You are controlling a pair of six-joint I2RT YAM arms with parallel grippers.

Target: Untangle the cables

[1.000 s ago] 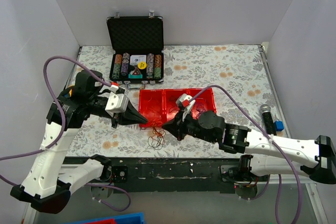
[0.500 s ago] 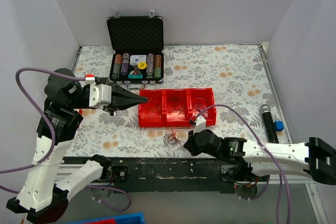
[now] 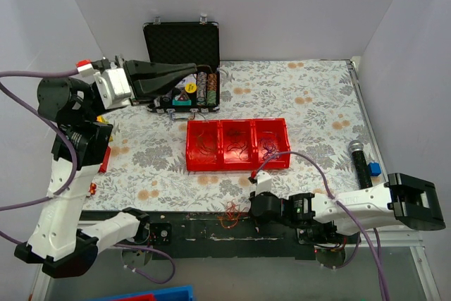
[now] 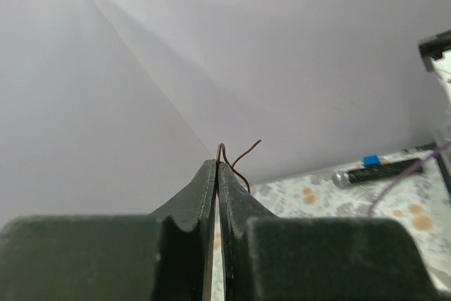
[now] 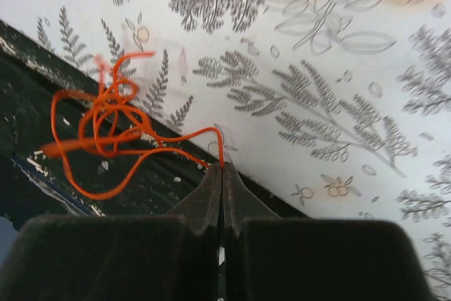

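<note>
Counter (image 3: 310, 96) with floral cover, white walls on three sides. Left arm (image 3: 67, 174) stands tall over the left side, its left fingers (image 3: 193, 69) level and pointing right, high up, in front of the case in the top view. Right arm (image 3: 352, 206) lies low along the near edge, wrist toward the middle. Black case (image 3: 182, 44) at the back, lid upright and open, rows of poker chips (image 3: 204, 87) inside. Red tray (image 3: 238, 166) mid-counter, three compartments side by side, thin dark squiggles (image 3: 239, 147) in each, too small to tell more. Dark front rail (image 3: 190, 227) runs under the near edge, blue bin (image 3: 158, 293) below it at the bottom of the view. Black cylinder (image 3: 359, 160) with silver top near the right edge, small blue block (image 3: 374, 168) at its side, touching or just beside, cannot tell.

Left wrist view: left fingers clenched, pinching one thin dark-red strand (image 4: 243, 151) at the very tips; its short end curls up free, in the air, wall behind it.

Right wrist view: right fingers (image 5: 223, 170) clenched on one orange wire of the cables (image 5: 113, 114). The clump sits just left of the tips, across the counter's near edge, partly on the floral cover, mostly over the rail. In the top view it is a small orange spot in front of the tray, well apart from the left fingers
</note>
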